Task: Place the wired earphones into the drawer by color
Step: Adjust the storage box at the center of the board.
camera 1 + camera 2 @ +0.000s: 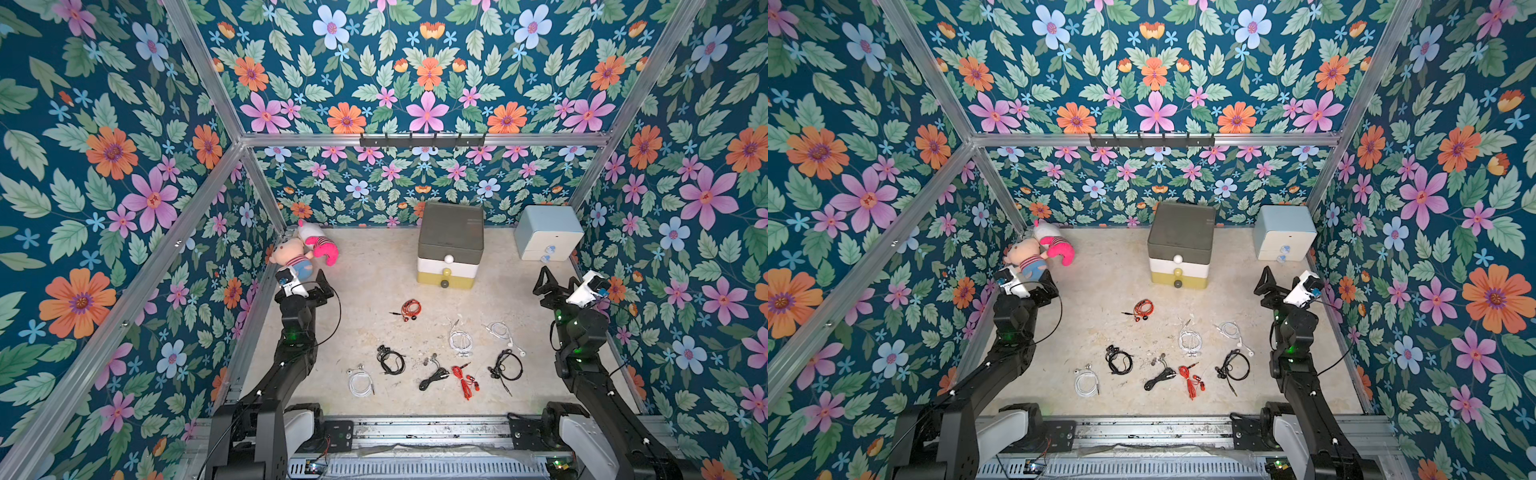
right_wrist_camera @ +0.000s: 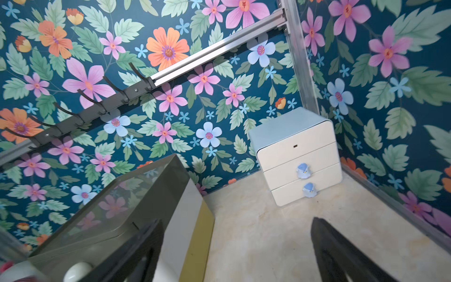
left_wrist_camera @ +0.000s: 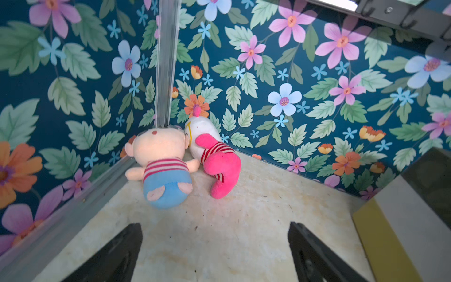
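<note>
The drawer (image 1: pixel 451 249) stands at the back of the surface (image 1: pixel 374 257). Its top tier is grey, its middle tier is white and its bottom tier is yellow. All three tiers are pushed in.

The wired earphones (image 1: pixel 434 374) all lie on the surface in front of the drawer, on the robot's side of it. One red bundle (image 1: pixel 411 309) lies nearest the drawer. The rest lie farther from it. They are a white bundle (image 1: pixel 460 341), a second white bundle (image 1: pixel 503 332), a third white bundle (image 1: pixel 360 380), a black bundle (image 1: pixel 390 359), another black bundle (image 1: pixel 507 365), a third black bundle and a second red bundle (image 1: pixel 465 380).

The left pincer (image 1: pixel 326 284) hangs to the left of the drawer. Its jaws are spread wide and hold nothing. The right pincer (image 1: pixel 559 282) hangs to the right of the drawer, also spread wide and holding nothing. The two pincers are farther from the drawer than the nearest bundle is. All the earphones lie well apart from both pincers. The red bundle nearest the drawer is closer to the left pincer than to the right one.

Two soft toys (image 1: pixel 309 249) lie in the back corner, left of the drawer. A pale blue cabinet (image 1: pixel 548 232) stands to the right of the drawer.
</note>
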Motion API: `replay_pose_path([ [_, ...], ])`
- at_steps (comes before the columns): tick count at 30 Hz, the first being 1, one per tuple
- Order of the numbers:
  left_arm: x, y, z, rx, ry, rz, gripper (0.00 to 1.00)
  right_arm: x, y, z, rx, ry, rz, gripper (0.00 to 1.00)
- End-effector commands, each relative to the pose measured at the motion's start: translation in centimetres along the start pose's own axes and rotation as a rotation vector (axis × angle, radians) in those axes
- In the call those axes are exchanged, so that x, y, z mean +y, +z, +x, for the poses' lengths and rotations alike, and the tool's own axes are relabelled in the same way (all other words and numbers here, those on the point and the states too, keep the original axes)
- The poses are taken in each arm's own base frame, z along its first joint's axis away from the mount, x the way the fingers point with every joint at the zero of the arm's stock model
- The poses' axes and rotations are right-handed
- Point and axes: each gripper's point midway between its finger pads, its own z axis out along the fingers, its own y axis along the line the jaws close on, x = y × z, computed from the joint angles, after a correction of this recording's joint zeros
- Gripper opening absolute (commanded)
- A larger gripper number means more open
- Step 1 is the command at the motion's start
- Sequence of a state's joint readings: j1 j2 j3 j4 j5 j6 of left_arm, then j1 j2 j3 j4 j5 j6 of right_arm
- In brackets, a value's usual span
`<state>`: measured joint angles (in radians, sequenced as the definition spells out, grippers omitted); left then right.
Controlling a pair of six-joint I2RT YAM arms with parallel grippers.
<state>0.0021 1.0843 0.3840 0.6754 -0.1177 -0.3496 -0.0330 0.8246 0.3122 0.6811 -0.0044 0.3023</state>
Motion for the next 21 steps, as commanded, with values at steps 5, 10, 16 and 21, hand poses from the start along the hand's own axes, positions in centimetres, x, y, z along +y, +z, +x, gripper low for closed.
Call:
replay_pose_path([
  [5, -2.8, -0.6, 1.9, 0.174, -0.112, 0.135, 0.99, 3.8, 0.3, 3.0, 0.25, 0.064, -0.184, 0.99],
  [10, -5.5, -1.5, 2.3, 0.225, -0.126, 0.288, 0.99, 4.8, 1.6, 4.3, 0.354, 0.099, -0.228, 0.99],
  [16, -8.4, -3.2, 2.6, 0.25, -0.124, 0.413, 0.99, 4.6, 3.8, 5.5, 0.44, 0.133, -0.21, 0.99],
  [21, -9.8, -5.3, 3.4, 0.227, -0.12, 0.454, 0.99, 4.3, 5.4, 6.7, 0.486, 0.127, -0.186, 0.99],
])
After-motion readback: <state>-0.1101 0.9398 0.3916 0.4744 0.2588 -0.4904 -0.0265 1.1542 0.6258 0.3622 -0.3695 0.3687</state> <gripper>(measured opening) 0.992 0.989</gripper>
